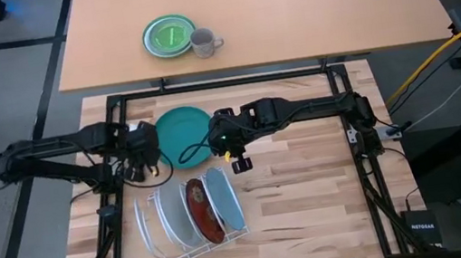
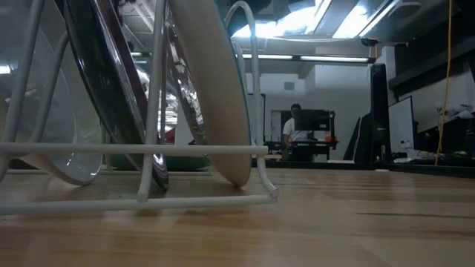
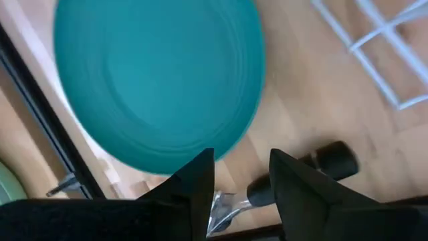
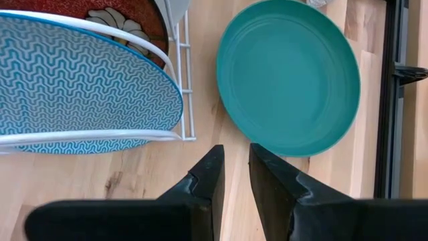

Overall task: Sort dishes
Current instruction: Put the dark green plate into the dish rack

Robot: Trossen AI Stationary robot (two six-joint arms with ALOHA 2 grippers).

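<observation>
Left gripper (image 3: 241, 177) hangs with fingers apart and empty, the teal plate (image 3: 157, 80) flat on the tabletop (image 3: 314, 100) just ahead. Right gripper (image 4: 234, 171), part-open and empty, hovers beside it; a careless approach could knock the rack (image 1: 195, 249).

This looks like a robotics lab or a research workspace, not a home kitchen. The light wooden table (image 1: 313, 190) is enclosed by a black metal frame (image 1: 224, 84) that carries the two dark arms, and a second plain desk (image 1: 286, 11) stands just behind it on a grey floor. Yellow cables (image 1: 427, 63) run along the side near a small black network box (image 1: 424, 226). In the low view, the room behind has long ceiling lights (image 2: 297, 22), dark monitors (image 2: 315, 122) and a person (image 2: 295, 126) probably sitting at a workstation, though this part is far away.
</observation>
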